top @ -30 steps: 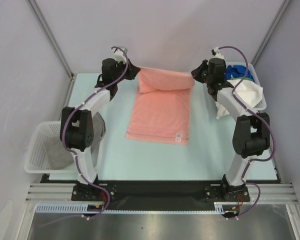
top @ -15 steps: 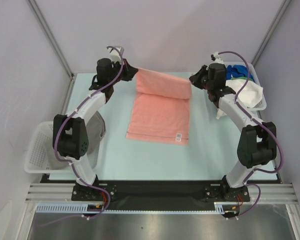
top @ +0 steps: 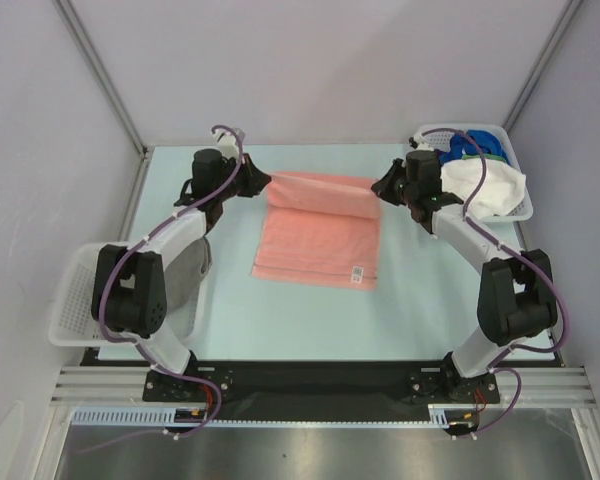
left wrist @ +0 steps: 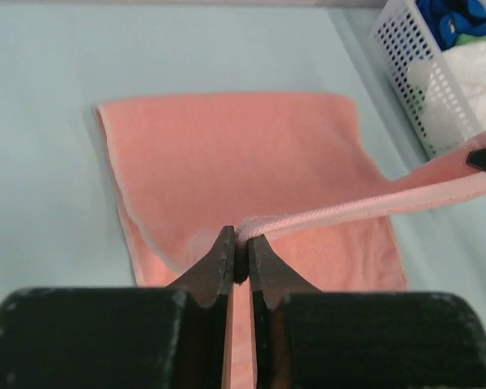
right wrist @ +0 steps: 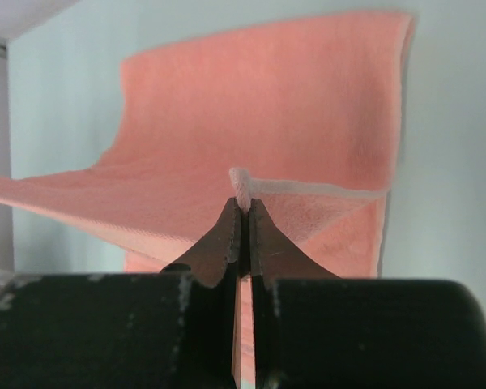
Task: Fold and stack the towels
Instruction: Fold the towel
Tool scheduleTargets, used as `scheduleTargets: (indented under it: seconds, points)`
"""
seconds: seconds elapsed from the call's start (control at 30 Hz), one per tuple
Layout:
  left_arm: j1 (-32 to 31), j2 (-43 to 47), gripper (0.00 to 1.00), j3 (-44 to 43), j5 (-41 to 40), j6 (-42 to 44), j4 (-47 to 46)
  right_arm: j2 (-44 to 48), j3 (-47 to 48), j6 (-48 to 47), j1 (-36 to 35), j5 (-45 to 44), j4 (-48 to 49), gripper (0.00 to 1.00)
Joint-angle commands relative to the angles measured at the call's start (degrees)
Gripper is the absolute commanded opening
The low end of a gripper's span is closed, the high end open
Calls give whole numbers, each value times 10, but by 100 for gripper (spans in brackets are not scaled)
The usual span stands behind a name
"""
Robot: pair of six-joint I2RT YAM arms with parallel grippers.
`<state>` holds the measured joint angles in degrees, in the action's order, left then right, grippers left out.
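Note:
A salmon pink towel (top: 320,235) lies lengthwise in the middle of the table, its far end lifted and doubled over. My left gripper (top: 263,181) pinches the left corner of that raised edge; in the left wrist view the jaws (left wrist: 240,243) are shut on the pale hem, and the towel (left wrist: 227,154) spreads below. My right gripper (top: 380,187) holds the right corner. Its jaws (right wrist: 241,207) are shut on the hem above the towel (right wrist: 267,105). The edge hangs taut between the two grippers, well above the table.
A white lattice basket (top: 75,300) at the left holds a grey towel (top: 185,275). Another basket (top: 515,160) at the far right holds a white towel (top: 490,185), a blue one (top: 470,145) and a green one (top: 495,150). A metal frame borders the near table edge.
Both grippers have come down and toward the near side with the towel's raised edge. The doubled-over part now sits lower and flatter over the rest of the towel.

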<state>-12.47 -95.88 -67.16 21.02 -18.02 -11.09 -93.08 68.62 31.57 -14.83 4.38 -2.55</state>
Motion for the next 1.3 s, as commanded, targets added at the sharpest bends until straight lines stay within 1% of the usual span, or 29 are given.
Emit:
scheduleTargets:
  seconds: [0.0,0.1,0.13,0.27,0.33,0.37,0.43,0.57,0.7,0.83,0.97,1.0,1.13,1.27]
  points:
    - [12,50,11,47,-36,-38,-36,32,-39,2,-17,-16,-17,0]
    - [-10,67,15,97,-55,-55,-31,40,-96,23,-22,-10,-3,0]
    - [-17,71,17,123,-86,-59,-25,46,-129,36,-24,3,16,0]
    - [-37,73,19,188,-100,-100,-42,55,-173,42,-41,7,41,2]
    - [-45,75,23,214,-110,-109,-59,60,-188,42,-48,-1,42,1]
    - [-54,76,24,239,-112,-113,-69,66,-195,44,-50,-4,41,1]
    - [-58,76,24,260,-112,-117,-86,73,-217,45,-51,-5,44,1]
    - [-63,89,18,301,-118,-126,-98,97,-248,46,-58,-4,45,1]
    - [-63,110,18,319,-126,-124,-101,129,-270,45,-64,-13,39,1]
    - [-63,131,16,323,-140,-117,-91,147,-274,45,-71,-21,28,1]
    - [-63,158,15,321,-153,-106,-69,166,-272,47,-77,-28,27,1]
    - [-63,174,15,322,-157,-105,-62,170,-272,48,-78,-30,8,1]
    - [-63,212,15,329,-178,-94,-40,195,-267,53,-87,-39,-8,1]
    - [-63,235,15,333,-179,-90,-22,214,-273,56,-100,-44,-19,2]
